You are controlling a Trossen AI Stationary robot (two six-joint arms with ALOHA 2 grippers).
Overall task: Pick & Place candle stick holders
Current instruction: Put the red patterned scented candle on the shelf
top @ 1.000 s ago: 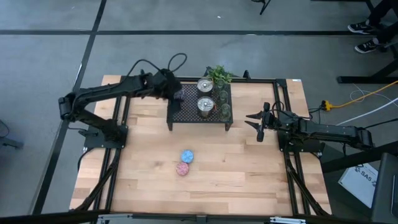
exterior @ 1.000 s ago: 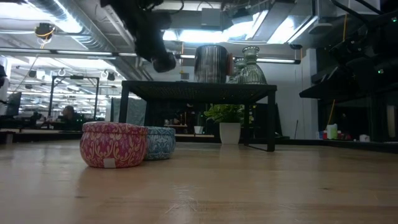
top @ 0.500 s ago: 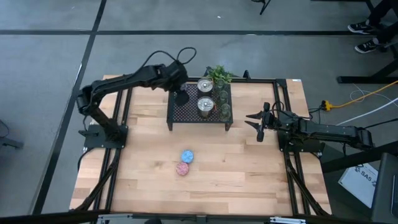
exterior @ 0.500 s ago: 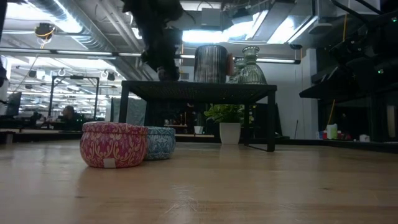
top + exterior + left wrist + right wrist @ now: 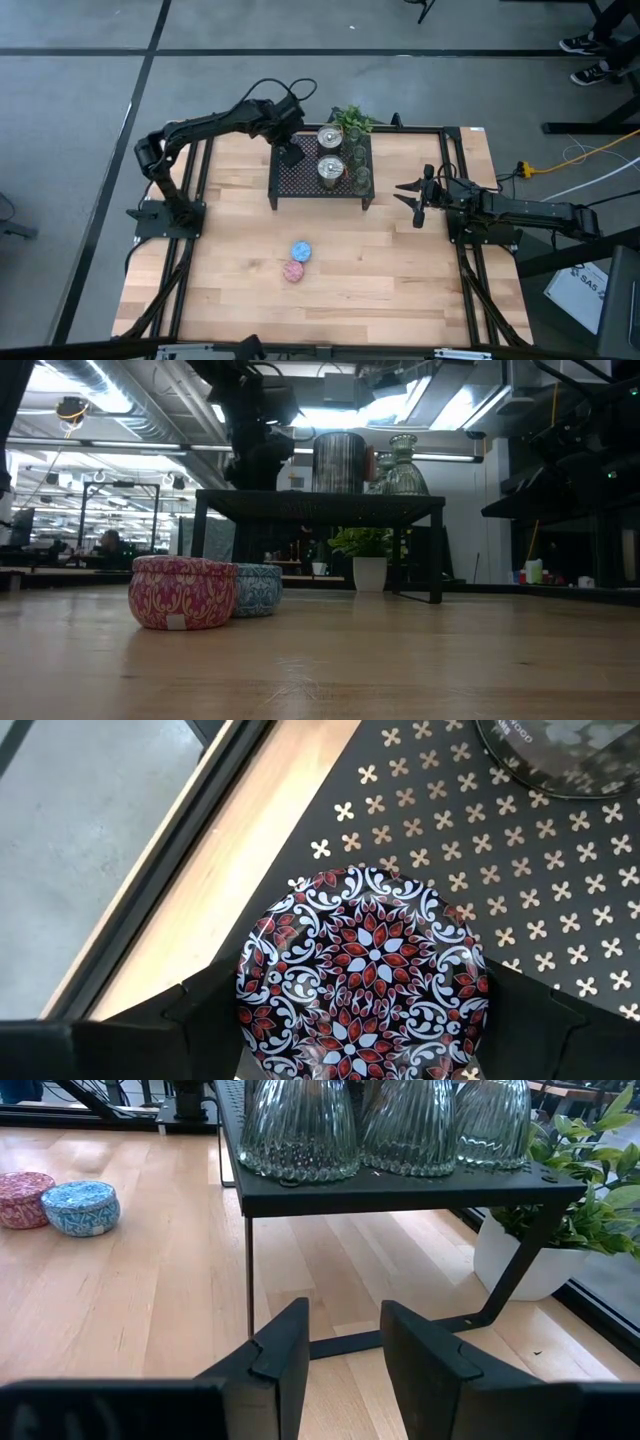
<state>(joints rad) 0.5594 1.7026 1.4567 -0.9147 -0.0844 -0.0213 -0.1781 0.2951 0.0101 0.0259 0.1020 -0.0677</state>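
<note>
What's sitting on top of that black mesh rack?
On the black mesh rack: two silver holders, three green glass cups, and a patterned tin between the left gripper fingers. Whether it touches the mesh is hidden.

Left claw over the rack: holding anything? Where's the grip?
Yes. The left claw grips a round patterned tin by its opposite sides, over the black mesh rack. The right claw holds nothing.
</note>
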